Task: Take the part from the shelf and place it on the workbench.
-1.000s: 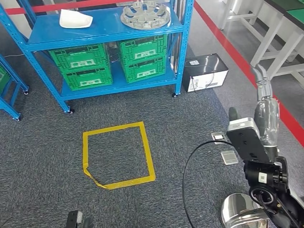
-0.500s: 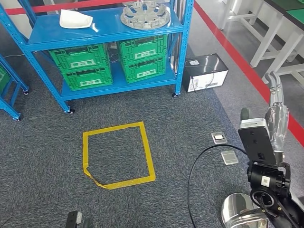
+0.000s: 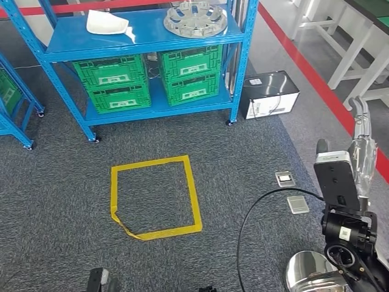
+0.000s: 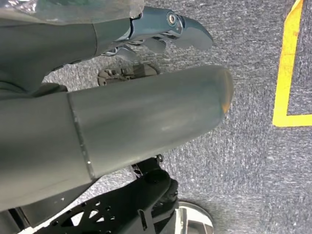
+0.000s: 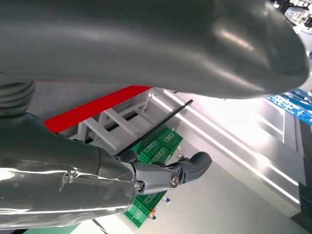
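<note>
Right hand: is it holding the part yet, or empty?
Empty. The right hand is raised beside the robot with its fingers apart around nothing; the round silver part lies flat on the blue shelf.

Blue shelf [image 3: 137, 42] in front of me has a white part [image 3: 107, 23] and a round grey wheel cover [image 3: 196, 17] up top, green crates [image 3: 151, 79] on the lower level. On the grey carpet [image 3: 55, 201]: a yellow tape square [image 3: 154, 198] and a black-and-white box [image 3: 270, 94] just beside the shelf.
</note>
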Robot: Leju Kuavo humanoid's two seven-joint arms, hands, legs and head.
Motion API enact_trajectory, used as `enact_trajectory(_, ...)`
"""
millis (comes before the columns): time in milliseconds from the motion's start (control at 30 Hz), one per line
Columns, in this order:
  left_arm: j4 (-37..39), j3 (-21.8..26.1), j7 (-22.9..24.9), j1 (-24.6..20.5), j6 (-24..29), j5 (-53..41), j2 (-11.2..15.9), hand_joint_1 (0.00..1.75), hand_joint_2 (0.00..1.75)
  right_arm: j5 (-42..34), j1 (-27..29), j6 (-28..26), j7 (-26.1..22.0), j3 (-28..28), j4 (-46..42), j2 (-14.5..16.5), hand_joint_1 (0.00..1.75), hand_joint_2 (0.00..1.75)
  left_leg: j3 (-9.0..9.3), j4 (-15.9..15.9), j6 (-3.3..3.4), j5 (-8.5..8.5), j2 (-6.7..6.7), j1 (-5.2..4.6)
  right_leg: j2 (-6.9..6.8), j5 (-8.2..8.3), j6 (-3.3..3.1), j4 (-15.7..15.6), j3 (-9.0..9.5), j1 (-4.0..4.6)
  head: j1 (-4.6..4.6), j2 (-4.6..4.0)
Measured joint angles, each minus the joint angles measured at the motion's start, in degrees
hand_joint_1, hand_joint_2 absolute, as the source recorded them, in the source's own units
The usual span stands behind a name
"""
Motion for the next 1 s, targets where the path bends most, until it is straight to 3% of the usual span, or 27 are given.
enact_trajectory(67,0.0,-0.1,0.0,0.0,0.0,0.1,0.1,0.0,0.0,-0.1,0.0,0.0,0.0,0.0,0.2,0.1,0.0,0.0,0.36,0.7,-1.07,-0.81,-0.15,0.52,0.17,3.69,1.13,-7.3,2.96,-0.49,0.32,0.0)
enact_trajectory(100,0.0,-0.2,0.0,-0.1,0.0,0.2,0.1,0.0,0.0,-0.1,-0.1,0.0,-0.1,-0.1,0.3,0.1,0.0,0.0,0.27,1.0,-1.59,-1.14,-0.2,0.61,0.33,3.99,0.95,-9.8,3.9,-0.51,0.57,0.0)
enact_trajectory(133,0.0,-0.3,0.0,-0.2,0.0,0.2,0.2,0.0,0.0,-0.1,0.0,0.0,-0.1,-0.2,0.4,0.2,0.0,0.0,0.1,1.2,-2.04,-1.39,-0.19,0.54,0.54,3.75,0.35,-10.8,4.22,-0.45,0.69,0.0)
enact_trajectory(200,0.0,-0.5,0.0,-0.2,0.0,0.2,0.2,0.0,0.0,-0.2,0.1,-0.1,-0.1,-0.3,0.5,0.3,0.0,0.0,-0.02,1.4,-2.68,-1.62,-0.21,0.46,0.77,2.99,-1.6,-10.7,4.35,-0.33,0.22,0.0)
enact_trajectory(267,0.0,-0.6,0.0,-0.2,0.0,0.2,0.2,0.0,0.0,-0.2,0.2,-0.2,-0.2,-0.4,0.5,0.4,0.0,0.0,-0.31,3.0,-3.07,-1.91,-0.21,0.53,0.8,2.9,-2.51,-10.6,5.19,-0.3,-0.65,0.0)
enact_trajectory(333,0.0,-0.6,0.0,-0.4,0.0,0.2,0.2,0.0,0.0,-0.2,0.0,-0.2,-0.2,-0.5,0.5,0.4,0.0,0.0,-3.99,9.4,-3.2,-3.22,-0.17,0.49,0.74,2.47,-3.06,-10.9,6.16,-0.1,-1.3,0.0)
enact_trajectory(400,0.0,-0.7,0.0,-0.5,0.0,0.2,0.1,0.0,0.0,-0.2,0.0,-0.2,-0.2,-0.6,0.5,0.4,0.0,0.0,-10.13,17.8,-2.99,-5.78,-0.17,0.23,0.71,1.94,-3.49,-11.2,6.95,0.3,-1.7,0.0)
enact_trajectory(433,0.0,-0.7,0.0,-0.4,0.0,0.2,0.1,0.0,0.0,-0.2,0.0,-0.2,-0.2,-0.6,0.5,0.4,0.0,0.0,-12.52,20.2,-2.69,-6.61,-0.18,0.02,0.73,1.61,-3.69,-11.4,7.45,0.58,-1.75,0.0)
enact_trajectory(467,0.0,-0.8,0.0,-0.2,0.0,0.2,0.1,0.0,0.0,-0.2,0.0,-0.2,-0.2,-0.6,0.5,0.4,0.0,0.0,-13.9,20.7,-2.22,-6.55,-0.19,-0.24,0.79,1.23,-3.85,-11.6,8.09,0.87,-1.78,0.0)
enact_trajectory(500,0.0,-0.8,0.0,-0.1,0.0,0.2,0.1,0.0,0.0,-0.2,0.0,-0.2,-0.2,-0.6,0.5,0.4,0.0,0.0,-14.15,19.0,-1.54,-5.26,-0.21,-0.61,0.84,0.8,-3.99,-11.8,8.93,1.22,-1.8,0.0)
enact_trajectory(567,0.0,-0.8,0.0,0.1,0.0,0.2,0.3,0.0,0.0,-0.2,0.0,-0.2,-0.2,-0.6,0.5,0.4,0.0,0.0,-12.25,11.1,0.59,0.65,-0.27,-1.81,0.83,-0.07,-4.2,-12.5,10.63,1.77,-1.8,0.0)
enact_trajectory(633,0.0,-0.9,0.0,0.1,0.0,0.2,0.6,0.0,0.0,-0.2,0.0,-0.1,-0.2,-0.5,0.6,0.4,0.0,0.0,-10.17,4.4,2.22,4.7,-1.17,-3.17,1.15,-1.0,-4.11,-13.5,11.82,2.04,-1.71,0.0)
enact_trajectory(733,0.0,-0.9,0.0,0.3,0.0,0.3,0.5,0.0,0.0,-0.2,0.0,-0.1,-0.1,-0.6,0.6,0.5,0.0,0.0,-8.16,1.6,2.14,4.79,-1.82,-3.41,1.47,-1.2,-3.57,-13.5,13.61,2.13,-1.73,0.0)
enact_trajectory(800,0.0,-0.9,0.0,0.3,0.0,0.4,0.4,0.0,0.0,-0.2,-0.1,-0.1,-0.2,-0.7,0.6,0.5,0.0,0.0,-6.71,1.2,2.11,4.95,-1.53,-3.12,1.16,-1.46,-3.08,-11.2,13.23,2.22,-1.56,-0.01)
enact_trajectory(867,0.0,-0.9,0.0,0.2,0.0,0.4,0.4,0.0,0.0,-0.2,-0.1,-0.1,-0.2,-0.7,0.6,0.5,0.0,0.0,-5.81,1.1,2.25,4.53,-1.34,-3.02,0.79,-2.77,-2.64,-5.9,10.34,2.16,-1.25,-0.01)
enact_trajectory(933,0.0,-0.9,0.0,0.2,0.0,0.4,0.3,0.0,0.0,-0.2,0.0,-0.1,-0.2,-0.7,0.7,0.5,0.0,0.0,-4.97,1.2,2.34,3.66,-1.26,-3.02,0.67,-5.7,-2.26,0.7,5.55,1.96,-0.99,0.0)
enact_trajectory(967,0.0,-0.9,0.0,0.3,0.0,0.4,0.3,0.0,0.0,-0.2,0.1,-0.1,-0.1,-0.7,0.7,0.5,0.0,0.0,-4.39,1.2,2.32,3.15,-1.25,-3.03,0.64,-7.0,-2.14,2.8,3.44,1.9,-0.85,0.0)
enact_trajectory(1000,0.0,-0.9,0.1,0.3,0.0,0.4,0.3,0.0,0.0,-0.2,0.1,-0.1,-0.1,-0.7,0.7,0.5,0.0,0.0,-3.7,1.2,2.3,2.59,-1.24,-3.03,0.61,-7.4,-2.1,3.0,2.21,1.87,-0.71,0.0)
